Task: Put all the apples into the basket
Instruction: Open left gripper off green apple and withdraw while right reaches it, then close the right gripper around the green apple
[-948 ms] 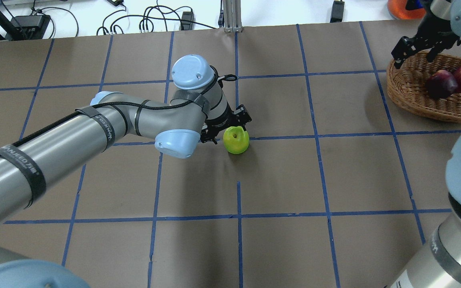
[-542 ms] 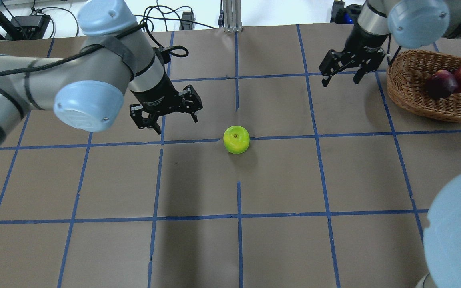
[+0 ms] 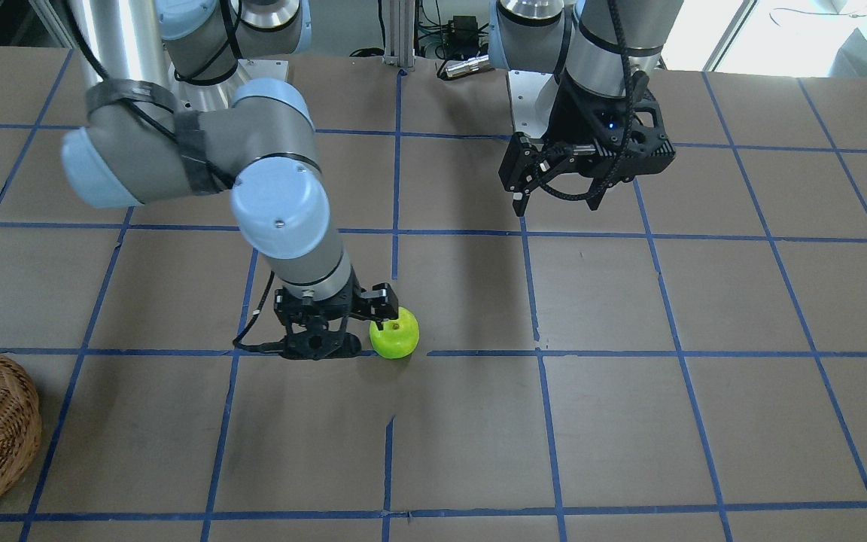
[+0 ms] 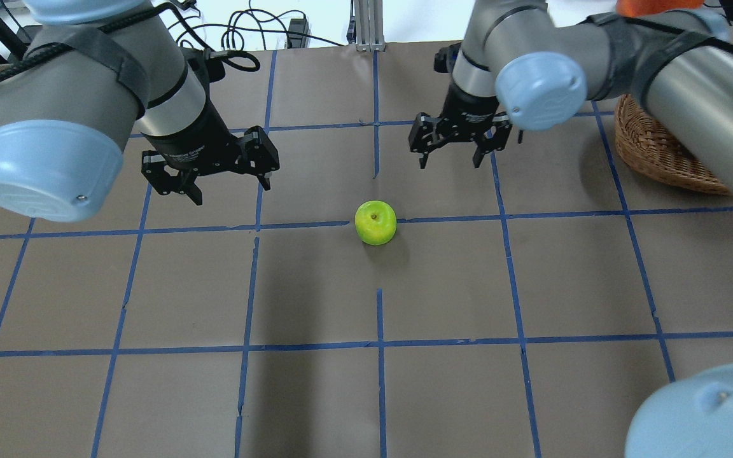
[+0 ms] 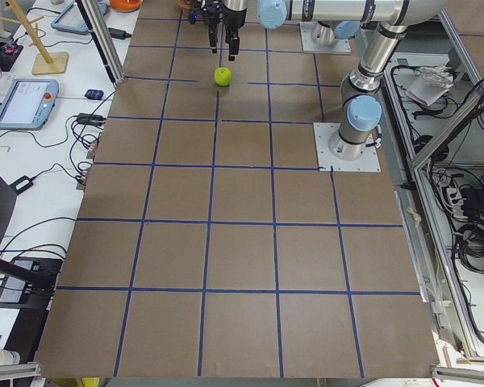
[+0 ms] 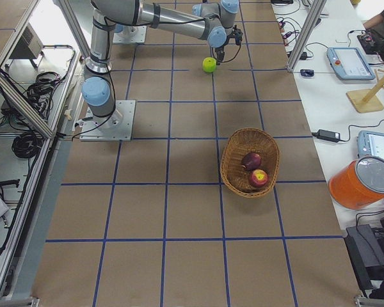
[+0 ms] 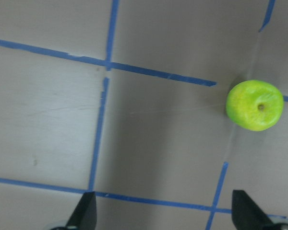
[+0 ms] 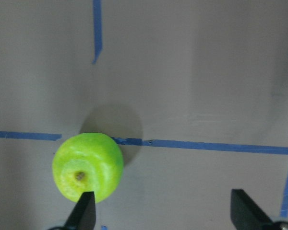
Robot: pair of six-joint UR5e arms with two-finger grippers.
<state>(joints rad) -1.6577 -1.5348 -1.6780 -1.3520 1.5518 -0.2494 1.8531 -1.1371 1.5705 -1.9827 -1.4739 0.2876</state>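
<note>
The lime green apple [image 4: 375, 222] sits upright on the brown table near a blue tape crossing; it also shows in the front view [image 3: 394, 333]. My right gripper [image 4: 449, 162] is open and hovers close over it, with the apple beside one fingertip in the right wrist view [image 8: 88, 166]. My left gripper [image 4: 233, 191] is open, empty and raised off to the apple's left. The wicker basket [image 6: 225, 166] holds the red apple [image 6: 258, 178] and the maroon apple [image 6: 251, 160]. In the overhead view my right arm hides most of the basket [image 4: 653, 152].
An orange container [image 6: 361, 182] and tablets stand on the side bench beyond the basket. A metal post [image 4: 366, 25] and cables lie at the table's far edge. The basket is at the table's right end, several tape squares from the green apple.
My left gripper has pulled back from the green apple, up and to the left. My right gripper has moved from over the basket leftward to the green apple. The apple has not moved.
</note>
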